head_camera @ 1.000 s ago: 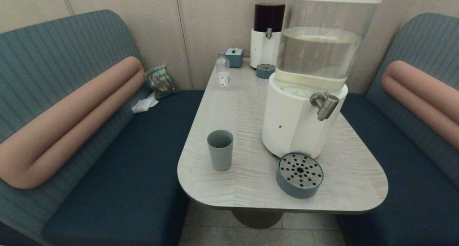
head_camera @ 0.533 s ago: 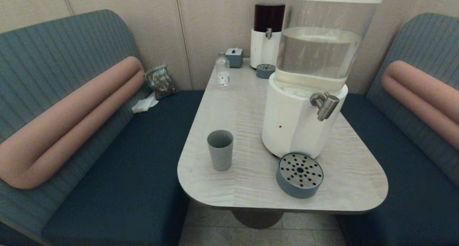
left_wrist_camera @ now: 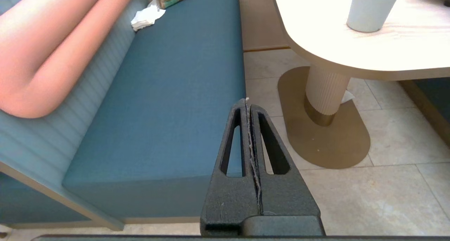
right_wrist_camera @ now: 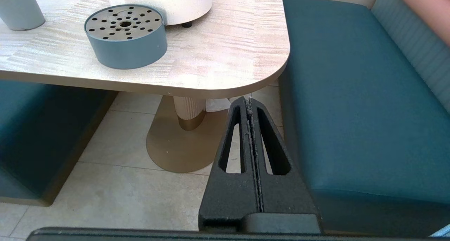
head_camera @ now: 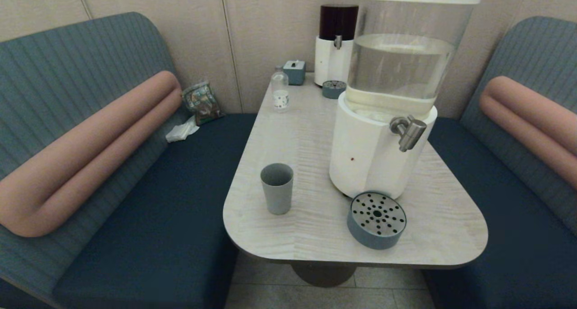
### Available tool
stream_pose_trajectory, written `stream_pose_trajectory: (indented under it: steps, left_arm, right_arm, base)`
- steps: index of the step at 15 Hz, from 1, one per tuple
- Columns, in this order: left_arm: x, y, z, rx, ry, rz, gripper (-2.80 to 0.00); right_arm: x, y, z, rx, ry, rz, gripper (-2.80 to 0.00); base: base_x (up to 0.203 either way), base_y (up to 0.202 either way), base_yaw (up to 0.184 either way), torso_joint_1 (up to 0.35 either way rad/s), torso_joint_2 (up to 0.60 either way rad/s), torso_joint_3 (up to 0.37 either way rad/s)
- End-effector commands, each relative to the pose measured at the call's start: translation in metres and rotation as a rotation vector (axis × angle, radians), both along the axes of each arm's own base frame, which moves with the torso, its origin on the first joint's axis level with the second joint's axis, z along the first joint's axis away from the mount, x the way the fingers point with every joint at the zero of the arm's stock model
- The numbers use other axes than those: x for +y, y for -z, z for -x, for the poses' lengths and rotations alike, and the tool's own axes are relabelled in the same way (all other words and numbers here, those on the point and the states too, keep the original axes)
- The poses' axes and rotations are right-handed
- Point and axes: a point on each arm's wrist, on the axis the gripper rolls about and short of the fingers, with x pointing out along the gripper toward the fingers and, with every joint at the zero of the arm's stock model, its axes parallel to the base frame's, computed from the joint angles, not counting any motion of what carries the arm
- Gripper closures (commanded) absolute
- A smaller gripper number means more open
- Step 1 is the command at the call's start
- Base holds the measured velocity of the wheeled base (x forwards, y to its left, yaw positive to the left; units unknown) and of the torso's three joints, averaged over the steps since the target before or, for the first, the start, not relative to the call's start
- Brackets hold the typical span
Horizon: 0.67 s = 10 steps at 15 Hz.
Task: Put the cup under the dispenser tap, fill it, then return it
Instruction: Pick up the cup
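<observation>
The grey-blue cup [head_camera: 277, 188] stands upright near the table's front left edge, well left of the dispenser; it also shows as the cup [left_wrist_camera: 372, 7] and the cup [right_wrist_camera: 19, 7]. The brushed-steel tap [head_camera: 409, 132] juts from the white base of the big dispenser [head_camera: 378, 151] with the clear tank. Neither arm shows in the head view. My left gripper [left_wrist_camera: 248, 102] is shut, below table height, over the left bench's edge. My right gripper [right_wrist_camera: 248, 101] is shut too, low beside the table's front right corner.
A round blue drip tray [head_camera: 377, 219] with a perforated metal top sits in front of the dispenser base, under the tap. A small clear bottle [head_camera: 280, 93], a tissue box [head_camera: 295, 71] and the dark-liquid dispenser [head_camera: 336, 38] stand at the back. Benches flank the table [head_camera: 446, 237].
</observation>
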Motion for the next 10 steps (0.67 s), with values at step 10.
stream_pose_trajectory:
  steps: [10]
  left_arm:
    - [-0.002, -0.105, 0.019, -0.108, 0.071, 0.009, 0.00]
  right_arm:
    - [0.000, 0.000, 0.000, 0.000, 0.000, 0.000, 0.00]
  base:
    - [0.000, 0.000, 0.000, 0.000, 0.00, 0.000]
